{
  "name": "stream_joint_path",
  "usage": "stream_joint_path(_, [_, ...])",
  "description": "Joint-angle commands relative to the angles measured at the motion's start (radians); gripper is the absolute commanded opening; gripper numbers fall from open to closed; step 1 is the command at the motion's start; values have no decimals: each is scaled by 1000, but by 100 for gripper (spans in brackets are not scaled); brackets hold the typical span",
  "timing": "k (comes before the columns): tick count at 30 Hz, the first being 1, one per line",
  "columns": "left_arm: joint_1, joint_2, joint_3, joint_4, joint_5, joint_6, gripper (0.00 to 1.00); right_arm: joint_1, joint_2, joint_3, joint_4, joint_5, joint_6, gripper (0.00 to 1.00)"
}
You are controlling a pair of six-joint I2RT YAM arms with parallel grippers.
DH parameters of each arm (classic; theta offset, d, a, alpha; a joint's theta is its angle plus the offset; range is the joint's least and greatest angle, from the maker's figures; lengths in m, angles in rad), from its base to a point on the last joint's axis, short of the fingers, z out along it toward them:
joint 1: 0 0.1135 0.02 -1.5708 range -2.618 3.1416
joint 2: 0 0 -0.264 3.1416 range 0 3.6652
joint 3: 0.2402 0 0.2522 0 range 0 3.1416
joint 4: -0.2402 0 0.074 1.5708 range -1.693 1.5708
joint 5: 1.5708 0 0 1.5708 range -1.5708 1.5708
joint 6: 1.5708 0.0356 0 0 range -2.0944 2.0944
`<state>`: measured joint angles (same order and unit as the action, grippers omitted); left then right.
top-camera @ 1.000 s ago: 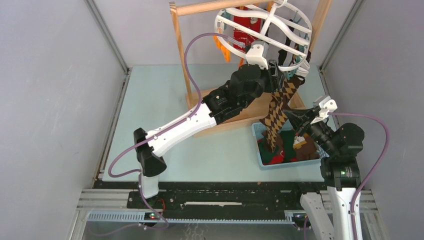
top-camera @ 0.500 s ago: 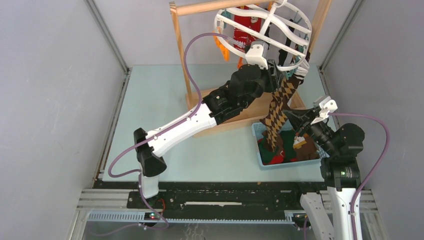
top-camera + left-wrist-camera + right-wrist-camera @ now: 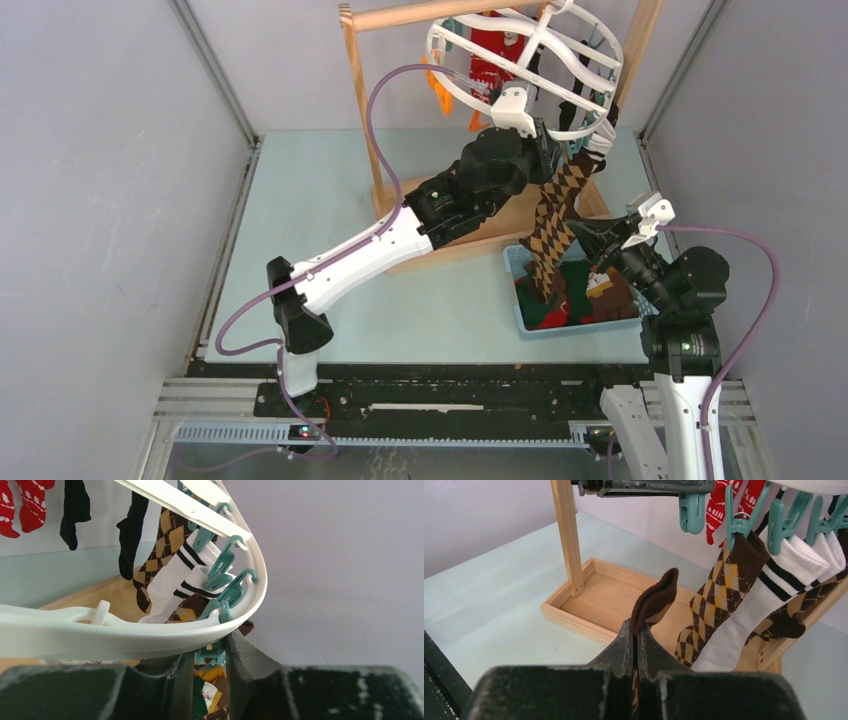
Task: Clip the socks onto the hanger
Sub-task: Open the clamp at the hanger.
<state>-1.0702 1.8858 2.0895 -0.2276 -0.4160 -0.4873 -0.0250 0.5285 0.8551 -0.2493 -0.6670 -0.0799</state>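
Brown-cuffed argyle sock [image 3: 656,597] stands cuff-up, clenched in the right hand [image 3: 635,631]; outstretched left hand [image 3: 209,647] straddles a hanger [image 3: 125,637] clip [image 3: 206,656], grip unclear.

Glossy plastic hanger [image 3: 125,640] and clips [image 3: 222,566], knitted cloth socks [image 3: 719,605], matt wooden rack [image 3: 566,535].

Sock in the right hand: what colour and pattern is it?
The sock has a dark brown cuff, with tan argyle just below; clearest in the right wrist view.

Overhead looks down; close wrist views share the hanger [image 3: 125,637].
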Motion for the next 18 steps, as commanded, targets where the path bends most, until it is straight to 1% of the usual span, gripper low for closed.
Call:
stream_joint_path(1, [6,-9,83,29,-45,7,7,-4,6,-5,33,-13,-9,0])
stream_joint_path(6, [6,-9,99,6,-50,-1,4,0,47,-4,61,-16,-62,0])
stream_joint_path(12, [6,-11,103,-8,-48,-10,3,21,100,15,91,-16,-161,0])
stream_joint_path(18, [6,-12,98,-16,-41,-22,3,20,138,28,153,-71,-229,0])
